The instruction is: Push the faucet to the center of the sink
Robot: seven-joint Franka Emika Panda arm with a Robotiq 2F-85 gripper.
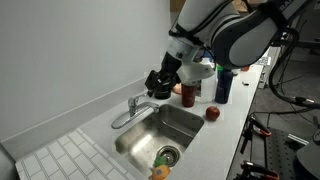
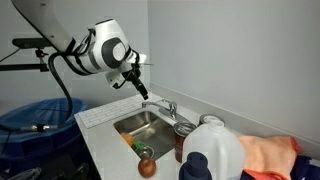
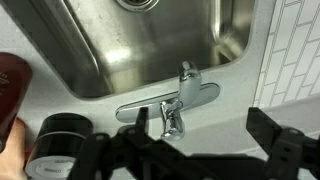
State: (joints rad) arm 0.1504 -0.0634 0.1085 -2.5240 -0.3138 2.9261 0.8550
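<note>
faucet [image 1: 129, 111] at sink [image 1: 181, 121] back rim, gripper [image 1: 156, 85] just above, jaws spread

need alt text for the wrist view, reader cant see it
A chrome faucet stands on the grey counter beside a steel sink, seen from above, with the open black claw at the bottom of the frame. White drainboard tiles show at the right edge and a dark red bottle at the left.
</note>
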